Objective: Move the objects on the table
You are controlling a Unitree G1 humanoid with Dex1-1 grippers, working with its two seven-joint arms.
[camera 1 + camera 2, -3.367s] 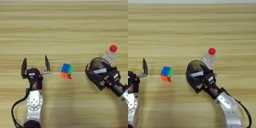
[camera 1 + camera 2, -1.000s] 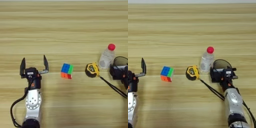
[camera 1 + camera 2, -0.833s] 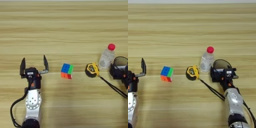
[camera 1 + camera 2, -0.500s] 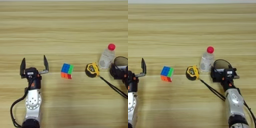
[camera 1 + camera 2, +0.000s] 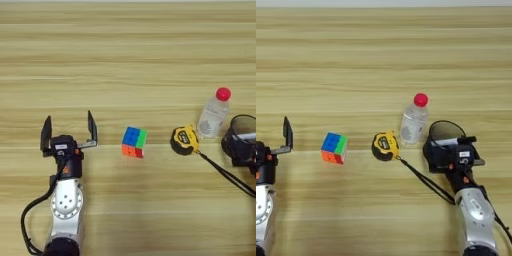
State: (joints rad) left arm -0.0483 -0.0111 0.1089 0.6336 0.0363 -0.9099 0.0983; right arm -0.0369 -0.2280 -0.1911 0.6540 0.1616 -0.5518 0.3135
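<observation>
Light falls bright and even over the table [image 5: 125,55], warm in tone, with no hard glare on the wood. Shadows are soft and short: the puzzle cube [image 5: 134,142] and the tape measure [image 5: 385,145] each cast a faint dark smudge on the near side, so the light probably comes from above and a little beyond. The bottle [image 5: 414,122] shows pale highlights through its clear body. Detail is mildly soft throughout, and the grain lines stay straight out to the edges. A thin pale strip runs along the top border.
</observation>
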